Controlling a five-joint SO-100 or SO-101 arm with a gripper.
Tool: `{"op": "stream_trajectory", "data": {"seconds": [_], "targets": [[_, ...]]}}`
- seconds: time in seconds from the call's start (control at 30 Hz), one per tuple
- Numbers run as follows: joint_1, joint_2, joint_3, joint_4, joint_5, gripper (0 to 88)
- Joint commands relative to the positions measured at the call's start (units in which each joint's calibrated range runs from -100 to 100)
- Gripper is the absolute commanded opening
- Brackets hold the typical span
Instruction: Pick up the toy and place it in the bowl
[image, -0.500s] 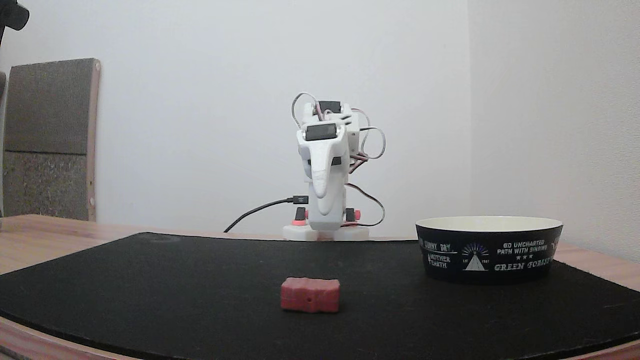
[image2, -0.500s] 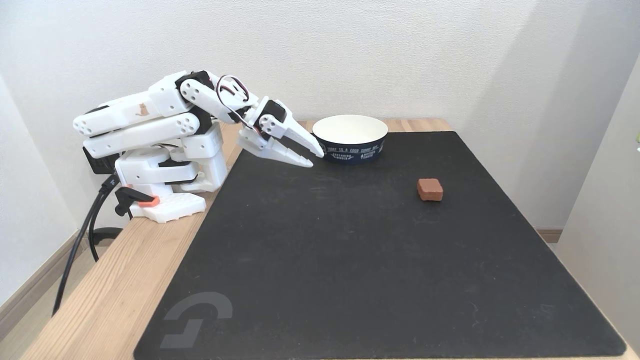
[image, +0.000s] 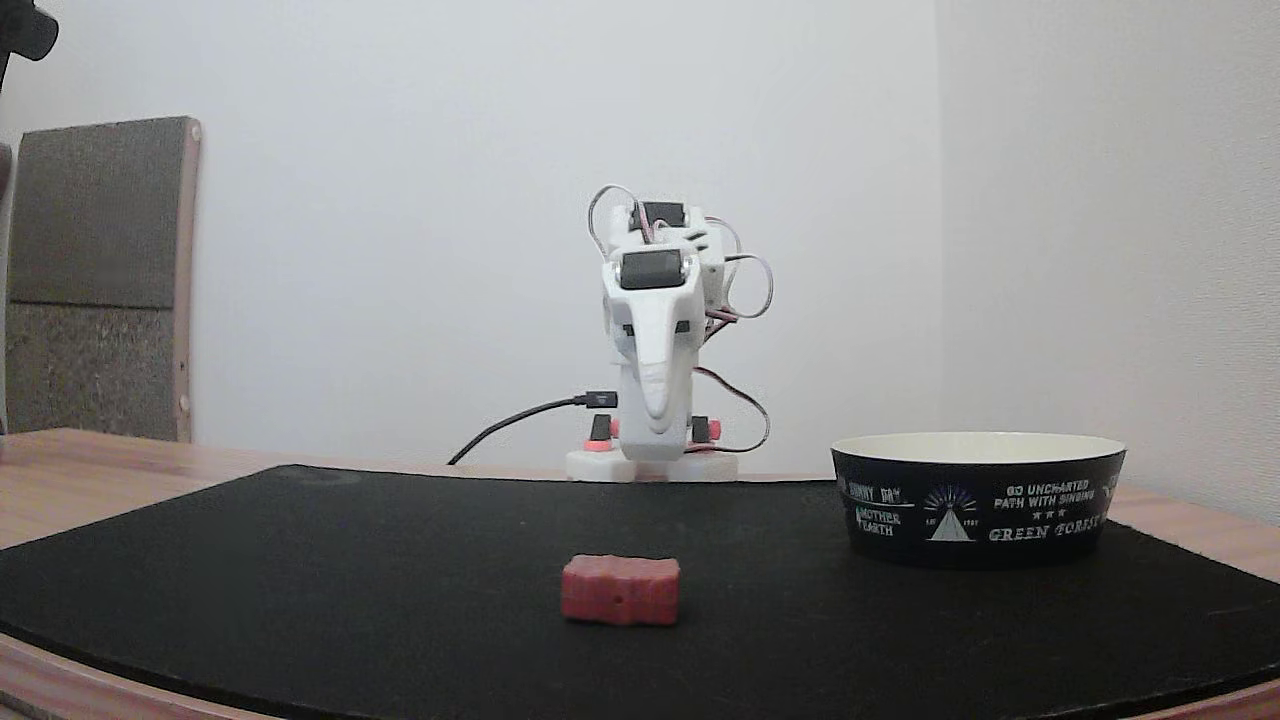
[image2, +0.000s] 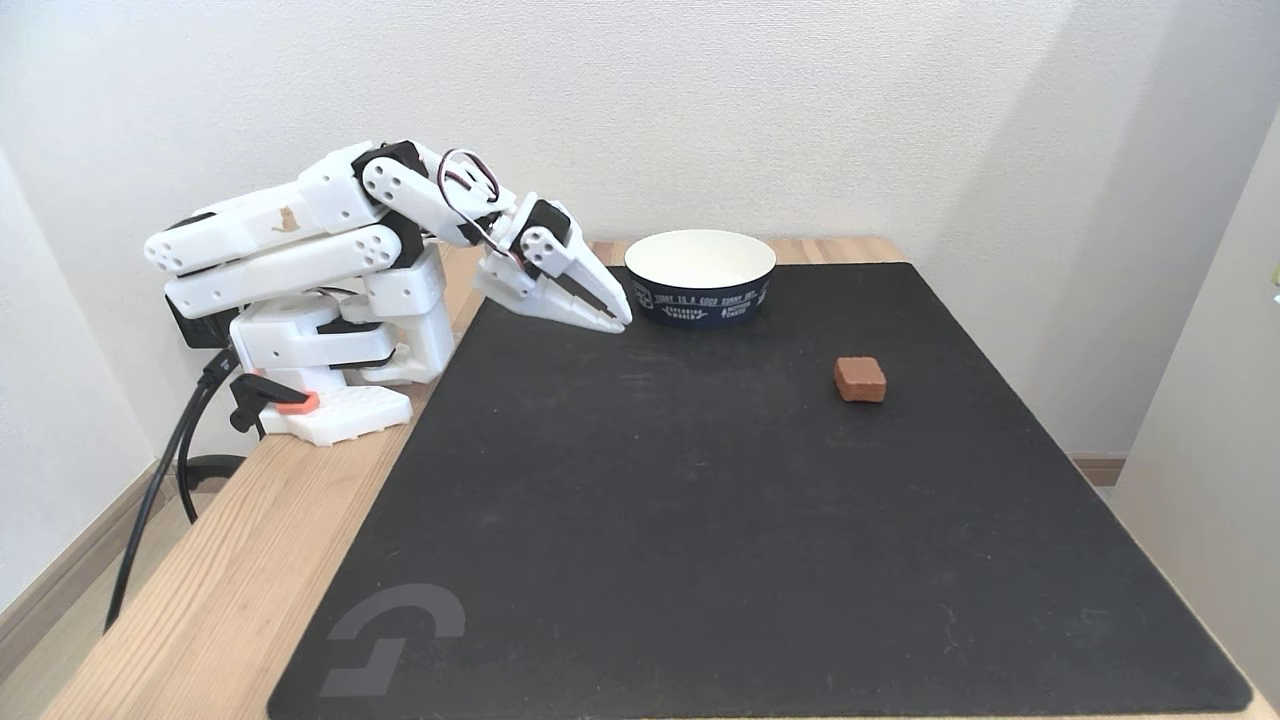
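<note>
I have the arm folded low over its base at the edge of the black mat (image2: 700, 520), the gripper (image2: 618, 320) pointing down toward the mat with its jaws together and holding nothing. The toy (image2: 860, 379) lies flat on the mat, well apart from the gripper, and out in the open in a fixed view (image: 620, 590). The bowl (image2: 700, 285) stands upright well off to the side of the gripper, empty as far as I can see. That gap helps: reaching out toward the toy should stay clear of the bowl's wall. But the toy is small and low, so a slightly off-centre closing could squirt it sideways or pinch only a corner.
</note>
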Motion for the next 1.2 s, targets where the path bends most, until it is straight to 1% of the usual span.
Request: {"op": "stream_trajectory", "data": {"seconds": [0.0,0.6,0.67,0.77,0.8,0.83,0.97,1.07,1.17], "targets": [[0.4,-0.6,0.6,0.5,0.0,3.4],[0.5,-0.6,0.6,0.0,0.3,3.9],[0.6,-0.6,0.6,-0.1,0.3,13.8],[0.7,-0.6,0.6,0.0,0.1,31.5],[0.7,-0.6,0.6,0.0,0.1,38.9],[0.7,-0.6,0.6,0.0,0.1,40.1],[0.7,-0.3,0.6,-0.1,0.0,40.0],[2.5,1.1,-0.2,-0.2,0.0,40.0],[3.8,11.1,-5.5,-0.4,0.3,40.0]]}}
